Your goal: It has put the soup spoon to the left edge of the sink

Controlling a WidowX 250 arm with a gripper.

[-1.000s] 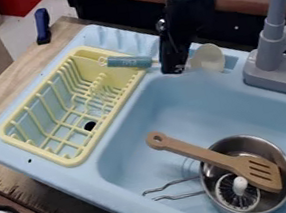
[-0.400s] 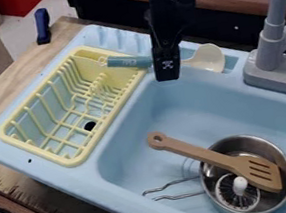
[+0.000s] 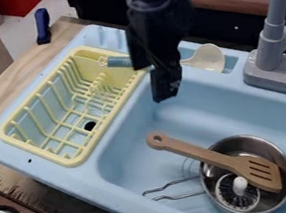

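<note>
Yellow dish rack [image 3: 76,160] on left, soup spoon's teal handle [image 3: 119,61] right at its back corner. Spoon lies roughly crosswise along sink's [image 3: 75,177] back ledge. Jaws [image 3: 166,90] hang near side of spoon's middle, over basin; can't tell how far open, or if gripping anything. Any regrasp would mean heading back toward ledge, closing across handle. Pale spoon bowl [image 3: 207,58] points right.

Soup spoon [image 3: 206,58] partly out of sight behind the gripper [image 3: 155,81], faucet [image 3: 270,41] partly beyond the right edge
</note>
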